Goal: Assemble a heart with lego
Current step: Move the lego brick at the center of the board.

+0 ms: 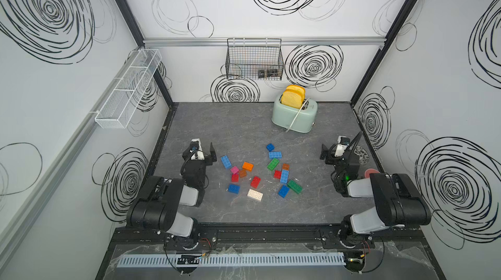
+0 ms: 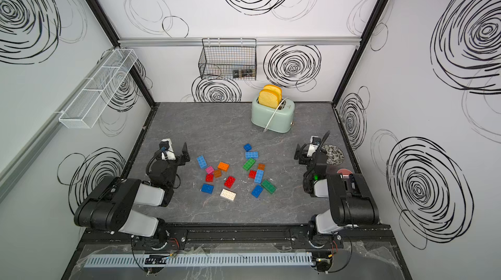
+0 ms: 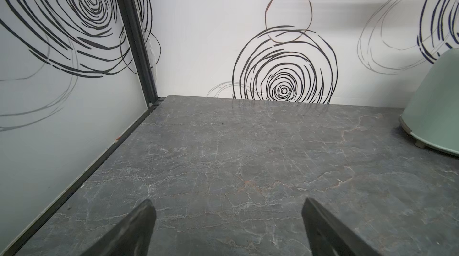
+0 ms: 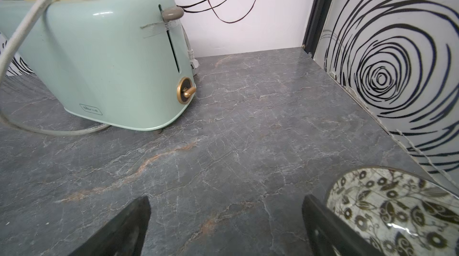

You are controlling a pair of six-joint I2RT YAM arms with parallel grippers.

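Left gripper [image 3: 227,208] was spread wide and empty over bare table [image 3: 223,143]. Right gripper [image 4: 226,205] was also spread and empty, patterned dish [image 4: 397,207] lower right, mint toaster [image 4: 111,56] upper left. Lego bricks [image 1: 255,181] lay scattered loose mid-frame in both top views, between the grippers.

Sixteen lego bricks [image 1: 283,191] are lying on the counter [image 1: 244,129] in both top views. Six blue bricks [image 1: 225,162], three red bricks [image 1: 255,181], two green bricks [image 1: 273,164] and two brown bricks [image 1: 242,173] are sitting there. One orange brick [image 1: 247,166], one pink brick [image 1: 234,169] and one white brick [image 1: 254,194] are lying with them. One toaster [image 1: 306,121] is standing there, with two slices of toast [image 1: 291,98] sticking out. Two baskets are hanging up, one white basket [image 1: 122,96] and one black basket [image 1: 254,61]. Two small dark things [image 1: 261,73] are sitting in the black one. One plate [image 1: 362,155] is lying on the counter. Two robot arms are reaching in, the left arm [image 1: 160,200] and the right arm [image 1: 393,200].
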